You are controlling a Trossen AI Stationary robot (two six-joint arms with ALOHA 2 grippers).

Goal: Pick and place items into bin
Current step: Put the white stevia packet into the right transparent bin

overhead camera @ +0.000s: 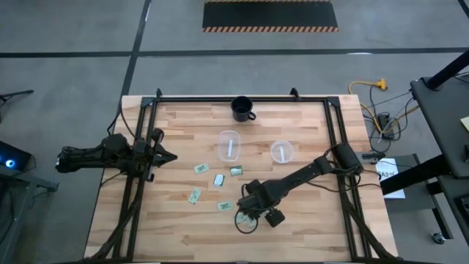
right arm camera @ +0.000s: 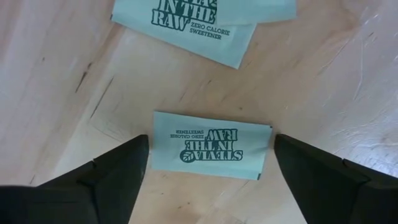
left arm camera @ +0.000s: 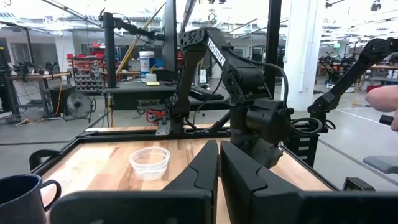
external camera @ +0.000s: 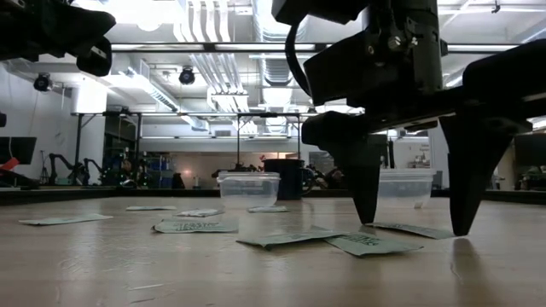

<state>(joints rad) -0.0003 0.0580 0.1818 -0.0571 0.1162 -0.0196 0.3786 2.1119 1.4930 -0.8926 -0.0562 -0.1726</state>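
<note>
From up top, the packets [overhead camera: 219, 180] are mostly loose on the wood counter [overhead camera: 176, 231], scattered in the middle just short of the two clear tubs [overhead camera: 229, 144] and well clear of the dark mug [overhead camera: 242, 108]. I count six or so lying out, and I honestly can't tell if anything's inside either tub from here. The right claw [overhead camera: 253, 213] is down over the nearest ones, while the left claw [overhead camera: 167, 156] is parked off at its own edge. Table-level shot: packets flat all over, right claw's tips spread and touching down either side of one. Left wrist cam shows its own fingers [left arm camera: 202, 171] clenched on nothing. Right wrist cam: one Stevia packet [right arm camera: 210, 144] sits square between the wide-apart fingers, not pinched yet. So basically early days, nearly everything left to do.
</note>
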